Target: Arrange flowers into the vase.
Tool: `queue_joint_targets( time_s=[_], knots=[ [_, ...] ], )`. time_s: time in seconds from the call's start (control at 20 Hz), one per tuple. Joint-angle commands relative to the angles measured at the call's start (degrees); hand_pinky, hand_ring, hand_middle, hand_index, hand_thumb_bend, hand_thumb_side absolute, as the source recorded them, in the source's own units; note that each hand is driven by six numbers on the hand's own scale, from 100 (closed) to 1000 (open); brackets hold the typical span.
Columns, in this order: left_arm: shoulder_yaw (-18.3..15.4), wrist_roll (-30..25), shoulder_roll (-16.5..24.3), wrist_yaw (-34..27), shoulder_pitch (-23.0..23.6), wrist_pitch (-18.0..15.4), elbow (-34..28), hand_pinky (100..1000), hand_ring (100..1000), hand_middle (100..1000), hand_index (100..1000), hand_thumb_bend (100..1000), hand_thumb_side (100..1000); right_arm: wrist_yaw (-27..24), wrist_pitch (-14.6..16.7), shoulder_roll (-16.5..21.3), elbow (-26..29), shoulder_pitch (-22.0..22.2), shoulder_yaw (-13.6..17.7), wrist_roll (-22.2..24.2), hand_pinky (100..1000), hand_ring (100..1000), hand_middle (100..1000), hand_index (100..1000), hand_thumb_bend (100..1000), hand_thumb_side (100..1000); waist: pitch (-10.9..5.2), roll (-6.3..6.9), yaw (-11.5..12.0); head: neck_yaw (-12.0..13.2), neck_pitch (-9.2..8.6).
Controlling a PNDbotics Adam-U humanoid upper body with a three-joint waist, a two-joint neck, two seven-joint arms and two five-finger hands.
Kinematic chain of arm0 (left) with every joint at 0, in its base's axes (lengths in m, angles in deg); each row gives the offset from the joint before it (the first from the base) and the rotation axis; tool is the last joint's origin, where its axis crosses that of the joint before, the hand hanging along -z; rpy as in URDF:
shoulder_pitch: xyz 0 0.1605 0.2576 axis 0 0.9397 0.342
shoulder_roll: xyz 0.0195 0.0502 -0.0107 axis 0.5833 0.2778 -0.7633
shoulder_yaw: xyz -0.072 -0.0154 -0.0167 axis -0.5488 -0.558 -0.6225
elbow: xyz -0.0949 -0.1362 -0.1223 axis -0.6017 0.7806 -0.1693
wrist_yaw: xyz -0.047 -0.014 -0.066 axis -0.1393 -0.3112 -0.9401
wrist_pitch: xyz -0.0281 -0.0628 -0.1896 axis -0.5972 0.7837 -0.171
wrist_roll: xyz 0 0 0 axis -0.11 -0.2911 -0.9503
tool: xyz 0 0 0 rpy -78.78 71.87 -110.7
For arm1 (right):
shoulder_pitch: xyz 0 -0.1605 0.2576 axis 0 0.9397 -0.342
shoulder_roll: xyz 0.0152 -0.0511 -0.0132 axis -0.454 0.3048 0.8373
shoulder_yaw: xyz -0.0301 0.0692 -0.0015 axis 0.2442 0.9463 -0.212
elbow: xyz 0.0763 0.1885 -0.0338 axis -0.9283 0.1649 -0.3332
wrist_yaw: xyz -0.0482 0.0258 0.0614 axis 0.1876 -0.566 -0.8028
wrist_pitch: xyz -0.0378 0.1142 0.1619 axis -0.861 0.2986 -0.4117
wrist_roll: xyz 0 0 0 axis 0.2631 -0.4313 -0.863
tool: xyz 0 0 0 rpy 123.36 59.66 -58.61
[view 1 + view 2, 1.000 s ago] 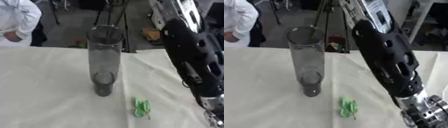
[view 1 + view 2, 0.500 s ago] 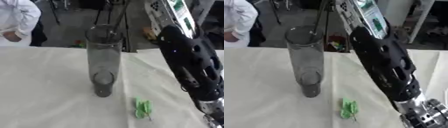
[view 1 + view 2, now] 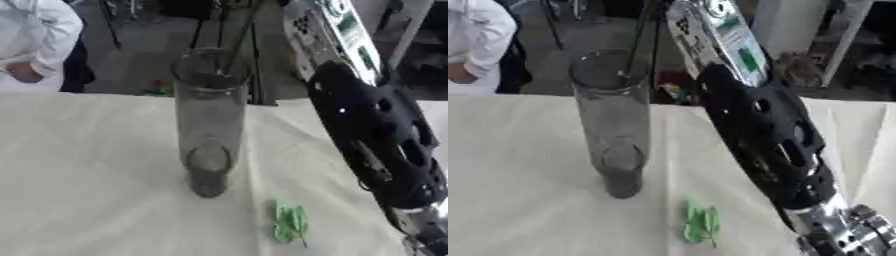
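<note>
The tall clear vase (image 3: 210, 120) stood upright mid-worktop (image 3: 79, 190); only a green leaf sprig (image 3: 702, 225) lay nearer the front edge. The right arm (image 3: 772, 135) crossed the right side; its fingers were out of view, state indeterminable, but arranging appeared under way.

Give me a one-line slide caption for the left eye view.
Tall clear vase stands upright on the cloth-covered table, a green leaf lying beside its base, the robot's right arm reaching up at the right.

tall clear glass vase (image 3: 209, 125) upright on the cloth, small green leaf sprig (image 3: 290, 223) lying near its base
</note>
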Motion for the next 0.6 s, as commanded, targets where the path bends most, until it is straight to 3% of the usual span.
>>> queue_joint_targets(
  time_s=[0.05,0.6],
  knots=[
    [-0.4,0.1,0.8,-0.1,-1.0,-0.2,-1.0,838,945,892,945,100,1000,0.4,-0.2,1.6,-0.4,-1.1,0.3,0.3,100,100,100,100,100,707,-1.16,0.20,0.0,-0.2,-0.78],
    [-0.5,0.2,0.6,-0.3,-1.4,-0.3,-1.0,838,944,891,945,100,1000,3.7,-2.1,1.1,-2.6,-0.2,-0.7,-0.3,100,100,100,100,100,741,-0.81,-0.44,0.4,-0.2,-1.35]
  ],
)
